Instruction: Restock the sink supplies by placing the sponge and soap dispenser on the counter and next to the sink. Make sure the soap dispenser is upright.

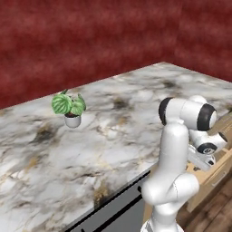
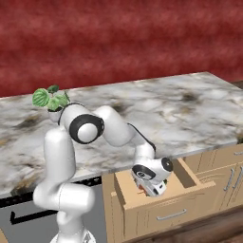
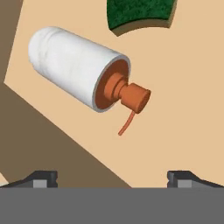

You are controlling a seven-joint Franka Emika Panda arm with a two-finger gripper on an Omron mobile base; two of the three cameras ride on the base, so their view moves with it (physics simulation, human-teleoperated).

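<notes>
Dark finger tips sit wide apart at the bottom of my hand view, so my gripper (image 3: 112,177) is spread open and holds nothing — I judge it is not yet lined up for a grab. Just past it, on the pale wooden floor of the open drawer (image 2: 190,178), the soap dispenser (image 3: 78,68) lies on its side, orange pump toward me; it will need turning upright once lifted. Beyond it, near but not touching, is the green sponge (image 3: 140,13), flat on the same floor. Both are stored here, which is why my arm bends down over the counter (image 2: 180,118) edge into the drawer. Farther off on the marble stands a potted plant (image 1: 69,108) — not my concern.
</notes>
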